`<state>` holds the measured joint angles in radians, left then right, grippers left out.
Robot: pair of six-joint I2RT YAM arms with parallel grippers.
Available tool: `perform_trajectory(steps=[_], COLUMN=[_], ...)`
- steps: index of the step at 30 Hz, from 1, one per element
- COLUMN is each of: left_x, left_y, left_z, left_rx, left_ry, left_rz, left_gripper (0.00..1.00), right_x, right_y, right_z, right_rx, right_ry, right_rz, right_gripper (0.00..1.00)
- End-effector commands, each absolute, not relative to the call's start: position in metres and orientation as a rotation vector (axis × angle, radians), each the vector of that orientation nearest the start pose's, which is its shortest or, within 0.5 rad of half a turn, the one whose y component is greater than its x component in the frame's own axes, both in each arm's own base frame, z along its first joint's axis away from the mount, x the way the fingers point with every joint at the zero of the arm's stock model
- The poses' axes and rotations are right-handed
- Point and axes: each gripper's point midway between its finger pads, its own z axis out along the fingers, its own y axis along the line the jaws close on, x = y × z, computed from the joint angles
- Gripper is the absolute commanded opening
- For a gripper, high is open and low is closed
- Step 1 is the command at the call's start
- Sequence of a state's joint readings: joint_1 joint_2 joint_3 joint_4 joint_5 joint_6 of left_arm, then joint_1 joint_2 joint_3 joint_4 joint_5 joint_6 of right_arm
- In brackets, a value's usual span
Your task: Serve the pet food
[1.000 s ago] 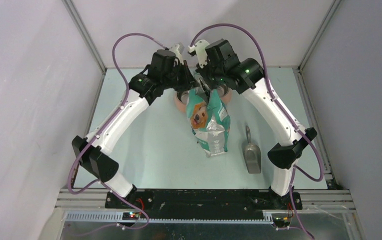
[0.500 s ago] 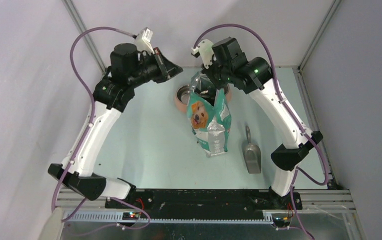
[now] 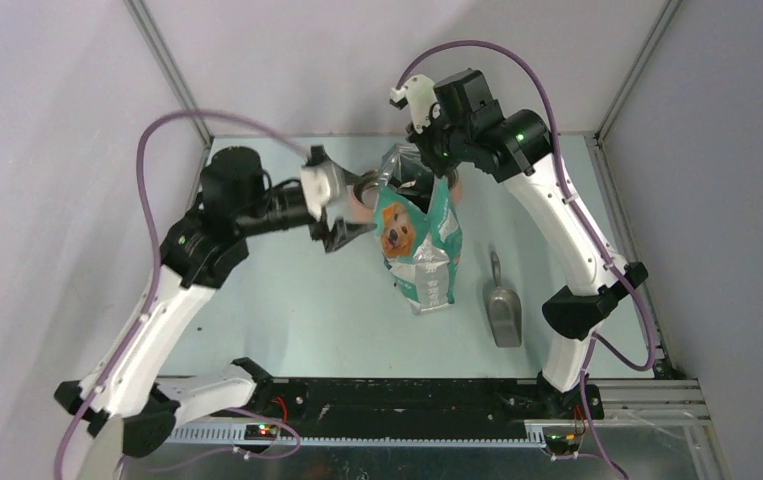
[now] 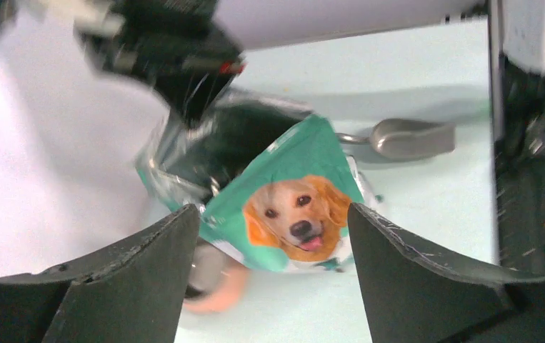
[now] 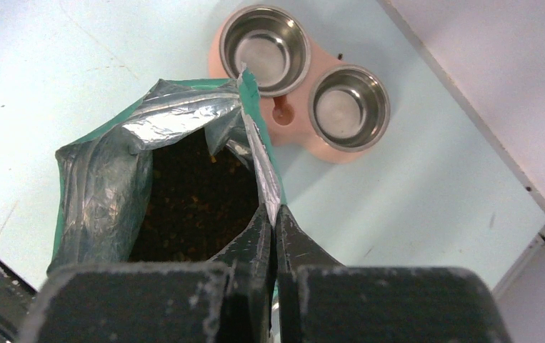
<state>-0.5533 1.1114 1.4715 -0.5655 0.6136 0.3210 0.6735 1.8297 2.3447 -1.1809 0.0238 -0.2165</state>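
R gripper (image 5: 273, 214) clamped on bag (image 5: 98, 164) rim, prob. to keep mouth open + bag upright. L gripper (image 4: 273, 212) spread wide, grasping nothing, faced bag front, mid top view. Kibble (image 5: 191, 196) was inside bag, none in bowls (image 5: 266, 53). Scoop (image 3: 502, 308) lay frame-right of bag, untouched. R wrist view alone showed kibble + both empty bowls, upper part of frame; top view hid them mostly behind arm (image 3: 557, 220) and bag.
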Motion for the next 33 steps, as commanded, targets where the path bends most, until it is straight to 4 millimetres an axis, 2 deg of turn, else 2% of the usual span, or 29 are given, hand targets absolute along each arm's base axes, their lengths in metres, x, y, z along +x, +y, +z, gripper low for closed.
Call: perform_trajectory(steps=[1, 2, 4, 11, 13, 14, 15, 16, 17, 18, 19, 20, 21, 22, 23, 25, 30, 33], left_x=[0.210, 0.216, 0.221, 0.255, 0.263, 0.262, 0.270, 0.267, 0.268, 0.268, 0.267, 0.264, 0.260, 0.260, 0.254, 0.247, 0.229, 0.226], left_y=[-0.251, -0.255, -0.263, -0.300, -0.307, -0.304, -0.307, -0.301, -0.298, -0.295, -0.291, -0.287, -0.280, -0.275, -0.266, -0.250, -0.213, -0.191], left_z=[0.409, 0.396, 0.386, 0.363, 0.359, 0.348, 0.354, 0.348, 0.353, 0.356, 0.358, 0.363, 0.370, 0.369, 0.372, 0.369, 0.367, 0.366], left_rx=[1.630, 1.711, 1.804, 1.916, 1.958, 2.019, 2.033, 2.081, 2.103, 2.116, 2.151, 2.160, 2.183, 2.205, 2.232, 2.282, 2.311, 2.328], left_ry=[0.848, 0.815, 0.759, 0.719, 0.731, 0.746, 0.750, 0.776, 0.801, 0.810, 0.832, 0.833, 0.842, 0.857, 0.857, 0.875, 0.925, 0.952], left_rz=[-0.256, -0.199, -0.145, -0.110, -0.109, -0.113, -0.086, -0.098, -0.091, -0.086, -0.090, -0.085, -0.076, -0.061, -0.052, -0.023, 0.063, 0.155], left_gripper=[0.84, 0.85, 0.84, 0.82, 0.78, 0.74, 0.72, 0.65, 0.62, 0.51, 0.45, 0.29, 0.20, 0.05, 0.01, 0.00, 0.00, 0.00], right_x=[0.336, 0.334, 0.329, 0.317, 0.314, 0.314, 0.313, 0.312, 0.312, 0.314, 0.317, 0.320, 0.322, 0.325, 0.326, 0.330, 0.331, 0.330], right_y=[0.271, 0.272, 0.274, 0.279, 0.281, 0.281, 0.282, 0.282, 0.283, 0.281, 0.281, 0.279, 0.280, 0.281, 0.282, 0.285, 0.306, 0.318], right_z=[0.404, 0.404, 0.406, 0.408, 0.407, 0.406, 0.407, 0.406, 0.407, 0.408, 0.409, 0.410, 0.413, 0.413, 0.420, 0.425, 0.436, 0.443], right_rx=[-0.909, -0.914, -0.922, -0.952, -0.961, -0.966, -0.971, -0.977, -0.980, -0.981, -0.978, -0.976, -0.973, -0.972, -0.959, -0.947, -0.959, -0.971], right_ry=[1.912, 1.914, 1.910, 1.902, 1.904, 1.903, 1.901, 1.898, 1.894, 1.887, 1.881, 1.874, 1.863, 1.861, 1.841, 1.823, 1.757, 1.705], right_rz=[0.361, 0.369, 0.386, 0.430, 0.438, 0.437, 0.437, 0.436, 0.431, 0.412, 0.400, 0.382, 0.379, 0.375, 0.380, 0.387, 0.399, 0.381], right_gripper=[0.00, 0.00, 0.00, 0.00, 0.00, 0.00, 0.00, 0.00, 0.00, 0.00, 0.00, 0.00, 0.00, 0.00, 0.00, 0.00, 0.00, 0.00])
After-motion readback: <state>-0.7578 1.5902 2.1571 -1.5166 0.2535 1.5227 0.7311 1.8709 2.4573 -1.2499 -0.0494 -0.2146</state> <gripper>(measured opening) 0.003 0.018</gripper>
